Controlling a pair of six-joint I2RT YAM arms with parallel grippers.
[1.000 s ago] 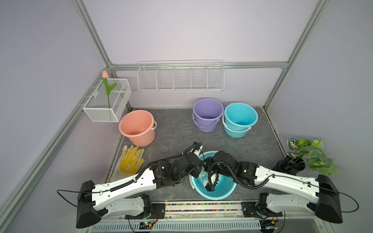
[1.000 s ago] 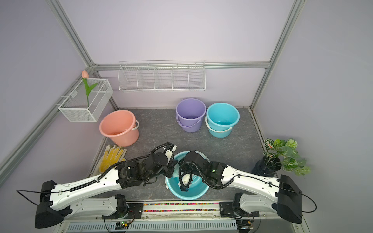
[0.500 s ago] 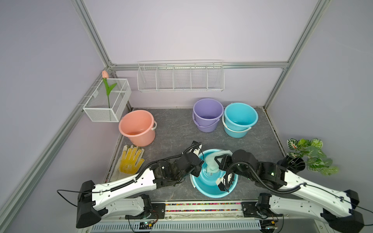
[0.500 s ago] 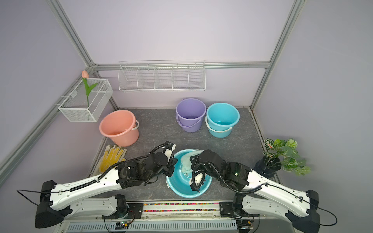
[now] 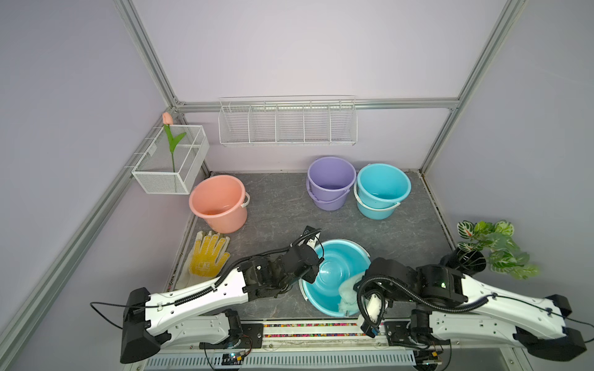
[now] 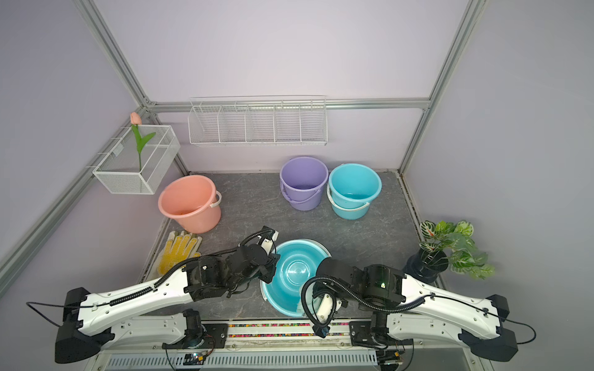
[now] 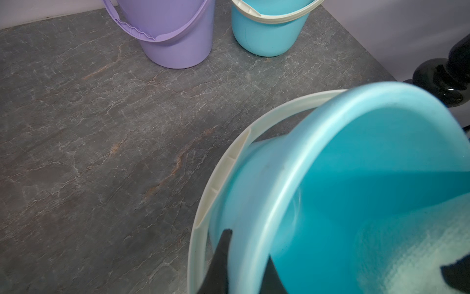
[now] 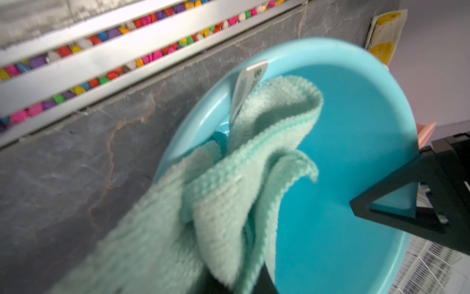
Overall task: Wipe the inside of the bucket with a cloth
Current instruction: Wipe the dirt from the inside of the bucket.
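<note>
A teal bucket (image 5: pixel 334 273) stands tipped at the front centre, its mouth turned up toward the camera head. My left gripper (image 7: pixel 248 252) is shut on the bucket's left rim, one finger outside the wall and one inside. The mint-green cloth (image 8: pixel 241 178) with its white label (image 8: pixel 248 81) hangs bunched over the bucket's near-right wall (image 8: pixel 203 119). My right gripper (image 8: pixel 240 283) is shut on the cloth, its fingertips mostly buried in the folds. In a top view the cloth (image 5: pixel 348 289) shows under the right wrist. The same cloth (image 7: pixel 407 254) shows in the left wrist view.
A pink bucket (image 5: pixel 218 202) stands back left, a purple bucket (image 5: pixel 331 181) and another teal bucket (image 5: pixel 382 189) at the back. A yellow-dotted glove (image 5: pixel 209 253) lies left. A potted plant (image 5: pixel 491 250) stands right. Wire baskets (image 5: pixel 286 122) hang on the walls.
My right arm has drawn back toward the front right, dragging the cloth from the bucket's middle to its near-right wall. The left gripper has kept its hold on the rim.
</note>
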